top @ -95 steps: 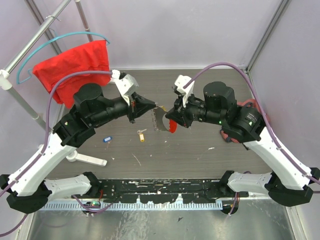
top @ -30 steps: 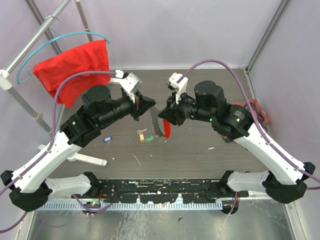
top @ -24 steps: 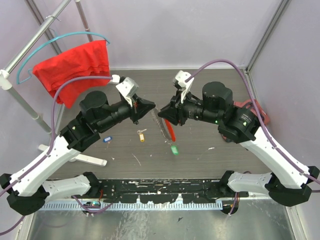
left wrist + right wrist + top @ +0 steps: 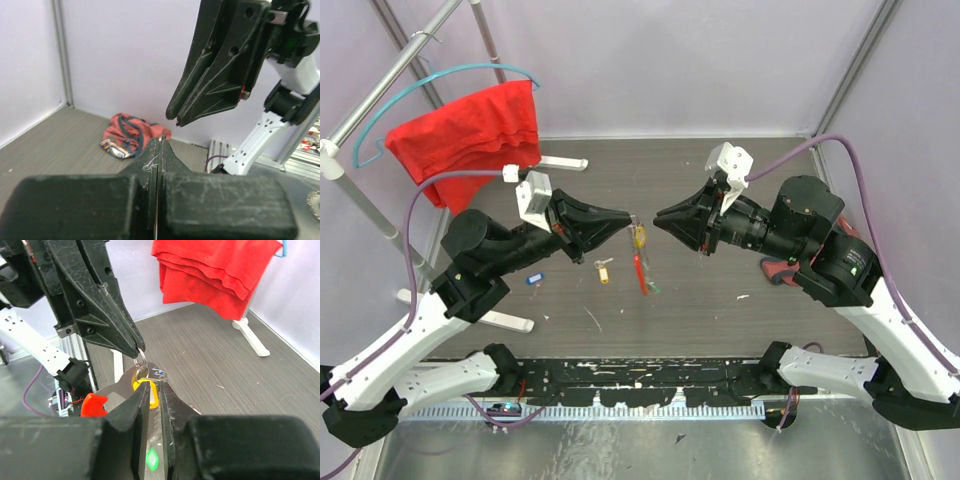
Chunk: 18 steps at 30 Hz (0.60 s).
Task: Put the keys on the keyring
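Below the left end effector (image 4: 628,217) hangs one keyring (image 4: 639,262).

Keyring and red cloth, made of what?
Keyring: the red bar looks like glossy plastic, and the thin loop pinched by the left tool glints like bare metal. Red cloth: matte woven fabric, folded and draped in soft creases.

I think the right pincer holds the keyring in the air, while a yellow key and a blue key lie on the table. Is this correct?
Not quite. The left pincer holds the keyring in the air, pinching its ring at the tip, as the right wrist view shows. The yellow key and blue key do lie on the table.
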Tool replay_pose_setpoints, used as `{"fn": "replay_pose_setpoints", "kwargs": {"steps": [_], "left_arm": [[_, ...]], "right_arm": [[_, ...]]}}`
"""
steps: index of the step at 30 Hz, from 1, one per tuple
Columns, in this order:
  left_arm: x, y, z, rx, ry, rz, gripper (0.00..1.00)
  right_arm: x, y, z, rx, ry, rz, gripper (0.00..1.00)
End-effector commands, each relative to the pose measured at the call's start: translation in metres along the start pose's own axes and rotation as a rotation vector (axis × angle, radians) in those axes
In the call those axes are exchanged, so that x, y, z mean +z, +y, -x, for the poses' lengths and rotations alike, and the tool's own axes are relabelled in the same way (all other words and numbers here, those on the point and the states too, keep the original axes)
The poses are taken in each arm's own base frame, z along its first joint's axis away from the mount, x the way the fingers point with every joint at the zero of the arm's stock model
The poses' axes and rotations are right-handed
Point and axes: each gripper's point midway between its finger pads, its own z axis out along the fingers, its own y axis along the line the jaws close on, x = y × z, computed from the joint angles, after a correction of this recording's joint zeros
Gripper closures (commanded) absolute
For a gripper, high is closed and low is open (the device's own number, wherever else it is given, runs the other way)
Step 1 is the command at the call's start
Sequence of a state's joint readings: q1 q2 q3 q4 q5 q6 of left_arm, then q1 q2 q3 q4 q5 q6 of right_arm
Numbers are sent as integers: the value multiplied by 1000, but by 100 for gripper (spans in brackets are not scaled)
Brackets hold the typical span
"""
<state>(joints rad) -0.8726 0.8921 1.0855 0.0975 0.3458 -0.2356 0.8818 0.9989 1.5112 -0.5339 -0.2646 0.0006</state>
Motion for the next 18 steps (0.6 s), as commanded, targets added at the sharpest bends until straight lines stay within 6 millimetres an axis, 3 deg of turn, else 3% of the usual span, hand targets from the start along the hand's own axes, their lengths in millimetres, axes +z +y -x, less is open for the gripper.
{"fn": "replay_pose_setpoints", "kwargs": {"steps": [1, 10, 18], "left_arm": [[-2, -25, 36, -16, -145, -113, 100], [-4, -34, 45, -33, -174, -155, 100], [-4, -41, 49, -48, -190, -195, 100]], "right_arm": [[-13, 23, 35, -70, -108, 112, 81], [-12, 43, 31, -79, -102, 240, 74], [-9, 40, 40, -71, -149, 220, 87]]}}
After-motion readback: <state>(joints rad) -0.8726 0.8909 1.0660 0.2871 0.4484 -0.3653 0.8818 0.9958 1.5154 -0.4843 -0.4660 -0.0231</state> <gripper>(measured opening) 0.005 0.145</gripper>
